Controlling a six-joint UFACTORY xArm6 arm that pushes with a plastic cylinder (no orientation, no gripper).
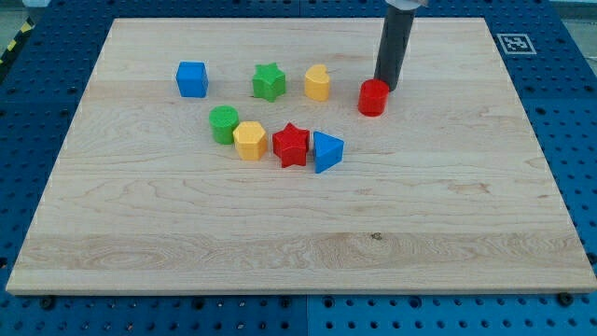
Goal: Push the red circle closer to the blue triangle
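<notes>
The red circle (372,97) sits on the wooden board (466,215) right of centre, near the view's top. The blue triangle (326,150) lies below and to its left, touching the red star (291,145). My tip (385,86) touches the red circle's upper right edge. The dark rod rises from there out of the view's top.
A blue cube (191,79), a green star (269,81) and a yellow block (317,82) form a row left of the red circle. A green circle (224,123) and a yellow hexagon (249,140) sit left of the red star.
</notes>
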